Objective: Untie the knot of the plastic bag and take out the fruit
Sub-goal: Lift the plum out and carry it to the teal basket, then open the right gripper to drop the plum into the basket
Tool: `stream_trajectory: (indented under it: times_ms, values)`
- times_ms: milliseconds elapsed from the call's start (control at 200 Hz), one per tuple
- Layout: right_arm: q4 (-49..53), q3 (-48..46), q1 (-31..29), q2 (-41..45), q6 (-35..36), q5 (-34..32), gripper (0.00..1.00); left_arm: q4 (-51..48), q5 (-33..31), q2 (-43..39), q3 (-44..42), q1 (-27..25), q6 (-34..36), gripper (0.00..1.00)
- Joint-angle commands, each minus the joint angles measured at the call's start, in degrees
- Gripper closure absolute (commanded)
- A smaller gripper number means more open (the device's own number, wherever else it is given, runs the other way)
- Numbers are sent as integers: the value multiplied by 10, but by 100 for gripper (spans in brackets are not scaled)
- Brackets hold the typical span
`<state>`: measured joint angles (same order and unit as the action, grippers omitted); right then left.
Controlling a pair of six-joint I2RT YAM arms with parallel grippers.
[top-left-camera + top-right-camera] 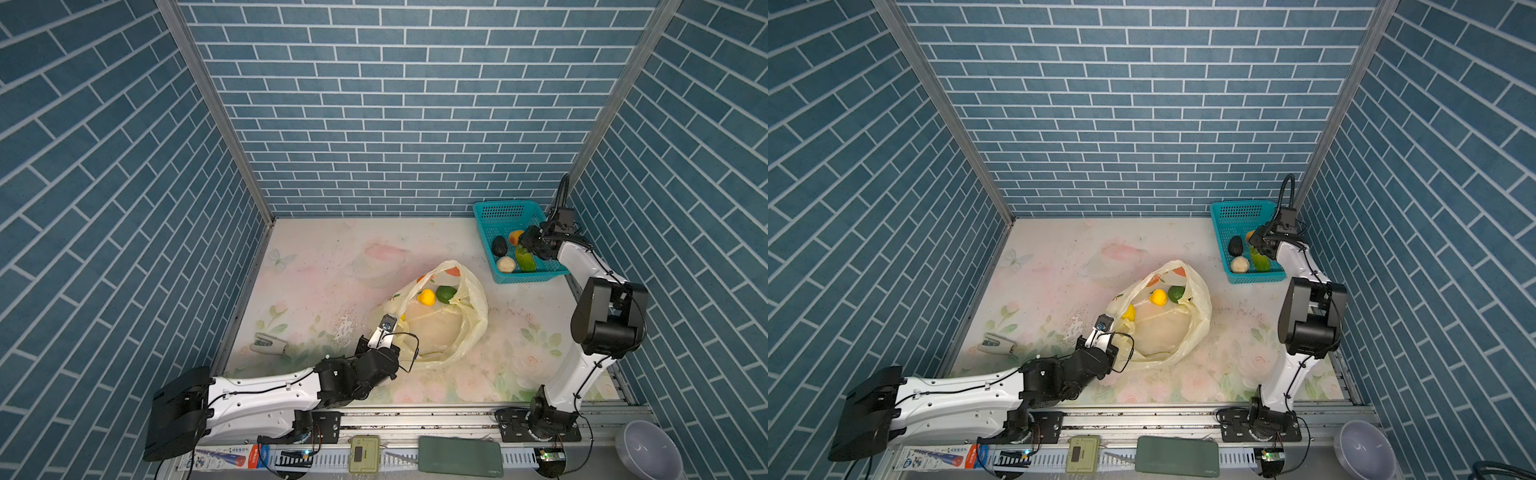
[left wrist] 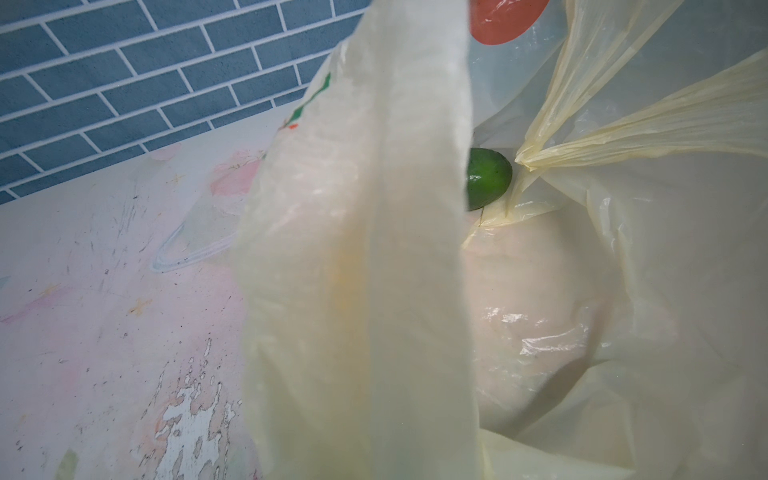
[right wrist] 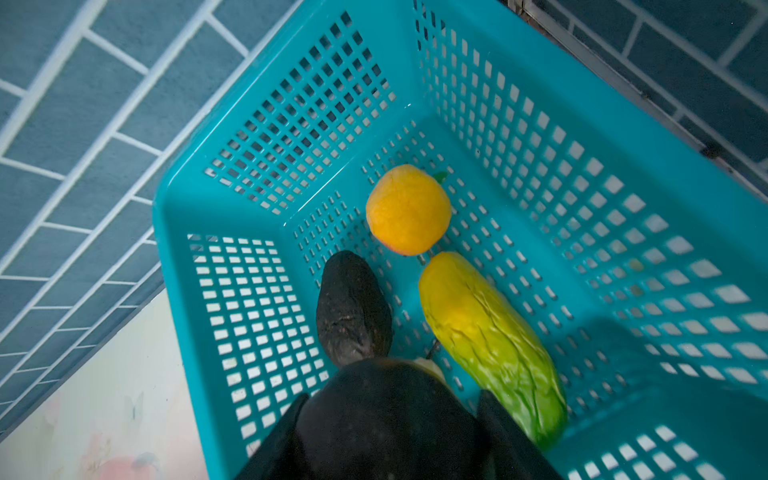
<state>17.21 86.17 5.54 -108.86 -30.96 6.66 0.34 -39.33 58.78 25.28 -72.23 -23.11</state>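
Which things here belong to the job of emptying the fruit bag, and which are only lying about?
Job: thin pale yellow plastic bag, pinched by left gripper; round yellow fruit and round green fruit inside; teal perforated plastic basket; dark round fruit in right gripper.
Lying about: small white stapler-like tool; pale grey round bowl; dark green flat case.

No lettering anywhere is clear enough to read.
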Motion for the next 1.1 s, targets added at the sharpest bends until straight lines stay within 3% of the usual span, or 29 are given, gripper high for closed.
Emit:
stream_trajectory:
  times_ms: [0,260,615,920,1095]
  values:
    - [16,47,0,-27,19,-5,37,-3,-3,-1,15,3,0,100]
    - [25,54,-1,-24,22,-13,28,-8,-5,-8,12,3,-3,100]
    - [29,27,-4,19,26,-5,27,-7,-3,-10,11,3,-2,100]
    - [46,-69,-24,151,23,42,27,-3,-5,-7,11,3,1,100]
    - [78,-158,-73,260,26,69,28,2,-4,-4,11,3,6,100]
